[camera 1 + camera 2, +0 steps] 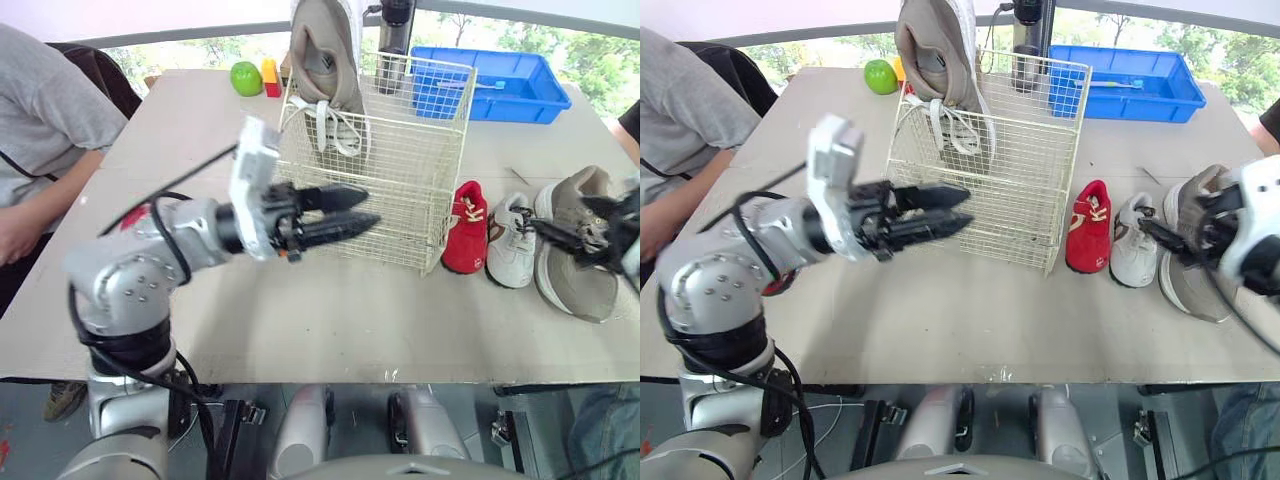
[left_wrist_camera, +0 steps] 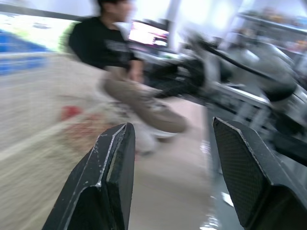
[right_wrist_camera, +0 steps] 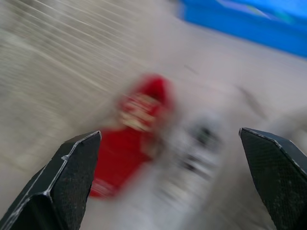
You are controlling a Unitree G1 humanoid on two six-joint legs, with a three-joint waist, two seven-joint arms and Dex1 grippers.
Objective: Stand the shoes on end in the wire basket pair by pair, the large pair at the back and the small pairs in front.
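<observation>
The white wire basket (image 1: 420, 160) stands mid-table with one large beige shoe (image 1: 325, 60) on end at its back left. To its right on the table lie a small red shoe (image 1: 466, 228), a small white shoe (image 1: 512, 240) and the other large beige shoe (image 1: 578, 255). My left gripper (image 1: 372, 205) hovers open and empty just in front of the basket's near wall. My right gripper (image 1: 548, 228) is open above the white shoe and the large beige shoe, holding nothing; the red shoe (image 3: 136, 129) shows between its fingers in the right wrist view.
A blue bin (image 1: 500, 85) sits behind the basket to the right, with a dark bottle (image 1: 395, 45) beside it. A green apple (image 1: 245, 78) and a red-and-yellow block (image 1: 270, 75) are at the far left. People sit at the left edge (image 1: 40, 130) and the right edge (image 1: 630, 125).
</observation>
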